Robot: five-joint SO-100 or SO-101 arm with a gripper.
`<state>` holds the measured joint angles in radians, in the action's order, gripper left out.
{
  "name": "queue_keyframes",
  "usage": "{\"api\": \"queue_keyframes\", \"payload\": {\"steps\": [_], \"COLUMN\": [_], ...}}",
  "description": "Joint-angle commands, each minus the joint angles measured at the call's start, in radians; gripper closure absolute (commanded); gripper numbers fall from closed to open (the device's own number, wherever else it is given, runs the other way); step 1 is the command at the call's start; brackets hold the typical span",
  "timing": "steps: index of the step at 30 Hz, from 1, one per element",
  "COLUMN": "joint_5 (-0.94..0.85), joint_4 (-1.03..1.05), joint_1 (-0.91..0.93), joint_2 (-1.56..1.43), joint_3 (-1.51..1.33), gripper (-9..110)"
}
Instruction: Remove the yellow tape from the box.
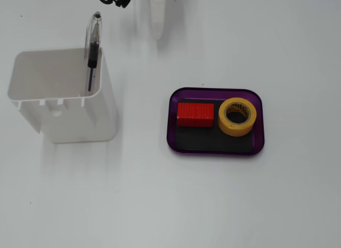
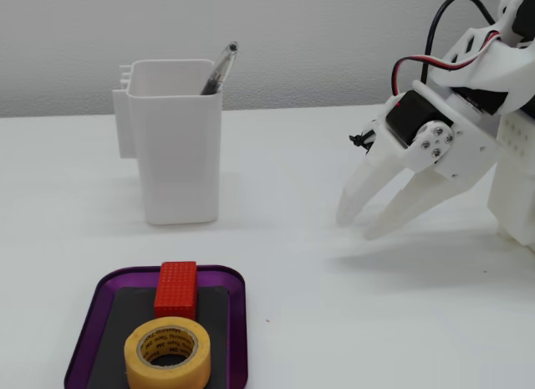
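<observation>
Container (image 1: 64,96) with pen (image 1: 93,48), upper left of a fixed view. Gripper (image 2: 358,222), right of a fixed view, is held slightly open and empty. Box (image 1: 216,150), centre-right, contains block (image 1: 195,114) and tape (image 1: 238,116), side by side.

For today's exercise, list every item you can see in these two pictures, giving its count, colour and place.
yellow tape: one, yellow ring, lying flat inside the box, beside the red block.
red block: one, red, inside the box.
box: one, purple rim, black bottom, on the table.
container: one, white, on the table apart from the box.
pen: one, clear and black, leaning in the container.
table: one, white.
gripper: one, white, slightly open, above the table, away from the box.
</observation>
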<state>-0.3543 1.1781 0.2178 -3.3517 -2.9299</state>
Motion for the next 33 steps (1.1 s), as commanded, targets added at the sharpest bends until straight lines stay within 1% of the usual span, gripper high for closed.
{"api": "queue_keyframes", "payload": {"steps": [1, 6, 13, 16, 20, 22, 27, 33], "joint_5": [-0.002, 0.000, 0.002, 0.000, 0.000, 0.032, 0.087, 0.091], "joint_4": [0.002, -0.008, 0.005, 0.046, 0.098, 0.100, 0.094, 0.091], "joint_1": [0.015, 0.015, -0.014, -0.074, -0.210, -0.258, -0.342, -0.390], "joint_2": [-0.011, 0.170, 0.523, 0.640, 0.765, 0.816, 0.965, 1.177], "joint_3": [0.089, 0.192, 0.477, 0.581, 0.689, 0.727, 0.811, 0.925], "gripper": [92, 93, 92, 92, 92, 92, 92, 92]}}
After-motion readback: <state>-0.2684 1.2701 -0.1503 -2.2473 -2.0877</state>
